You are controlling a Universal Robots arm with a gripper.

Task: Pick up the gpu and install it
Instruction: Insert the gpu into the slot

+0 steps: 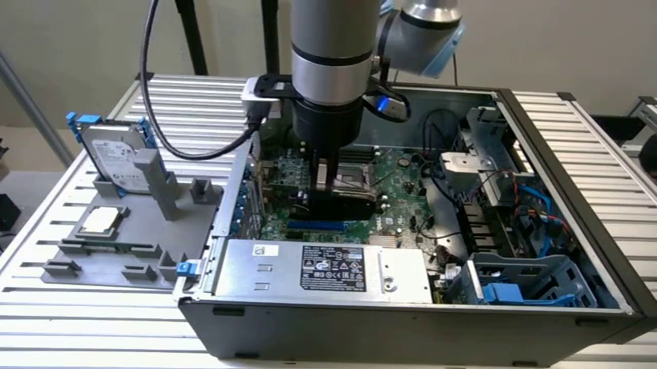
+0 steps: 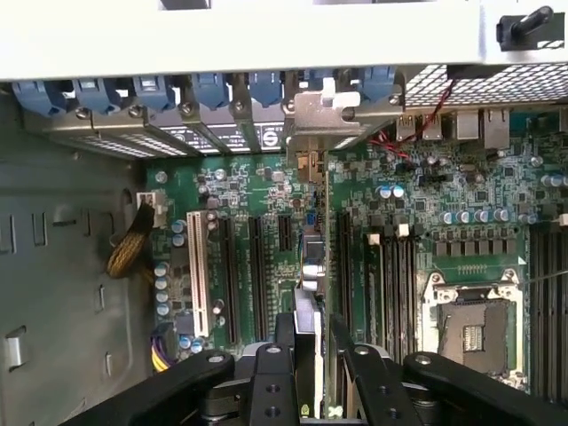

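The gpu (image 2: 313, 266) shows edge-on in the wrist view as a thin card standing upright over the motherboard's (image 2: 417, 195) expansion slots. Its grey metal end bracket (image 2: 324, 120) is up against the row of rear slot openings. My gripper (image 2: 316, 355) is shut on the card's near end, one black finger (image 2: 286, 342) on each side. In the exterior view the gripper (image 1: 334, 192) reaches straight down into the open computer case (image 1: 411, 327), low over the motherboard (image 1: 395, 177). Whether the card's edge sits in a slot I cannot tell.
Blue slot latches (image 2: 204, 89) line the case's rear wall, and a white slot (image 2: 197, 275) and the CPU socket (image 2: 470, 328) flank the card. The power supply (image 1: 328, 269) and a blue drive cage (image 1: 524, 284) fill the case's front. A hard drive in a blue frame (image 1: 113, 157) stands on a grey fixture (image 1: 113, 254) at the exterior view's left.
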